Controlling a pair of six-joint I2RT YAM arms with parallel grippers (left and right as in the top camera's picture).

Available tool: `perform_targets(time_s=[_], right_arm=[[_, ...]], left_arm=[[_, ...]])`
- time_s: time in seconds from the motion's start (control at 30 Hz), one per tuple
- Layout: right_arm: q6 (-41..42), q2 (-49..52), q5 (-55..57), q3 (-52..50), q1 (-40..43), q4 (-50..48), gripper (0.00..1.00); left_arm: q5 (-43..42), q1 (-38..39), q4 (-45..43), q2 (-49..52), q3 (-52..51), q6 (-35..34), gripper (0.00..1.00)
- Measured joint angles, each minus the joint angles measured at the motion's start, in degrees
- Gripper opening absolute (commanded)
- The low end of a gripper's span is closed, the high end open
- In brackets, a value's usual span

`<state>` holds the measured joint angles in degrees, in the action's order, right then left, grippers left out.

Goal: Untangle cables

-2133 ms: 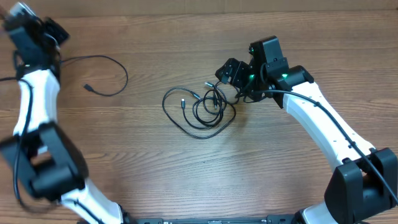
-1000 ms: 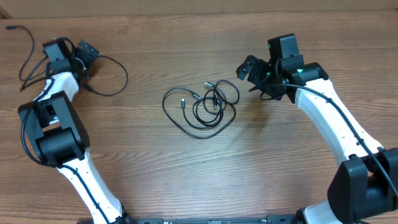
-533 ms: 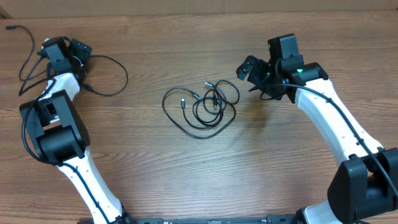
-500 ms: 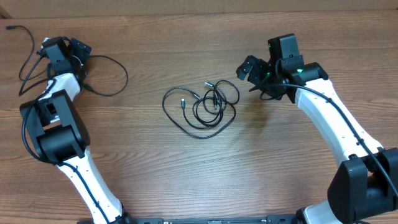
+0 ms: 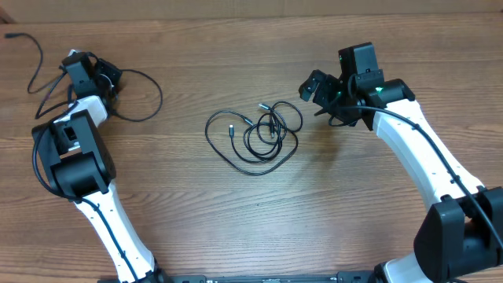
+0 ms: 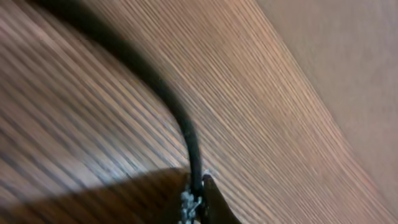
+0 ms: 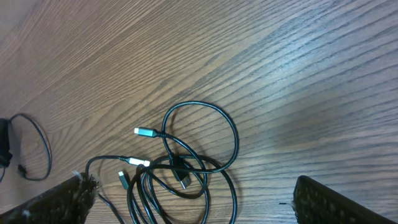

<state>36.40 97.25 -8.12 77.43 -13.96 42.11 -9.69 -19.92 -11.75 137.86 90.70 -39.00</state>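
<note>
— Where's the knot of cables (image 5: pixel 255 135)?

— Mid-tabletop (image 5: pixel 259 228), lying in overlapping black loops with silvery plug tips poking out. Nothing touches it.

— And the right pincer (image 5: pixel 316 96)?

— Spread wide, empty, just to the right of the knot; its wrist view looks down on the loops between both fingers.

— The left one?

— The left pincer (image 5: pixel 106 77) is at the far left edge, well apart from the knot, pressed together on a loose cable (image 5: pixel 149 102) — the wrist view shows that black cord running straight into the fingertips.
</note>
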Motion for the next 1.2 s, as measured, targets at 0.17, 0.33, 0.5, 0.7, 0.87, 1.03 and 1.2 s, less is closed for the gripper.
perform_targets(time_s=[0.17, 0.33, 0.5, 0.7, 0.87, 1.03, 1.2], right_arm=[[0.00, 0.00, 0.00, 0.00, 0.00, 0.00, 1.00], [0.00, 0.00, 0.02, 0.00, -0.02, -0.04, 1.00], [-0.02, 0.00, 0.02, 0.00, 0.00, -0.07, 1.00], [0.00, 0.00, 0.02, 0.00, 0.00, -0.02, 1.00], [-0.02, 0.00, 0.02, 0.00, 0.00, -0.02, 1.00], [-0.02, 0.00, 0.02, 0.00, 0.00, -0.04, 1.00], [0.02, 0.00, 0.02, 0.00, 0.00, -0.02, 1.00]], left_arm=[[-2.60, -0.48, 3.69, -2.54, -0.35, 4.46, 0.04], [-3.74, -0.81, 6.29, -11.04, -0.76, 12.52, 0.04], [-5.35, -0.81, 5.51, -23.93, -0.76, 17.07, 0.04], [-16.06, -0.83, -3.54, -31.50, -0.52, 18.67, 0.04], [-26.29, -0.33, -4.52, -32.00, 0.66, 18.64, 0.04], [-30.99, 1.62, -4.28, -32.00, 4.94, 17.59, 0.04], [-31.82, 3.04, -5.84, -32.00, 9.03, 13.88, 0.04]])
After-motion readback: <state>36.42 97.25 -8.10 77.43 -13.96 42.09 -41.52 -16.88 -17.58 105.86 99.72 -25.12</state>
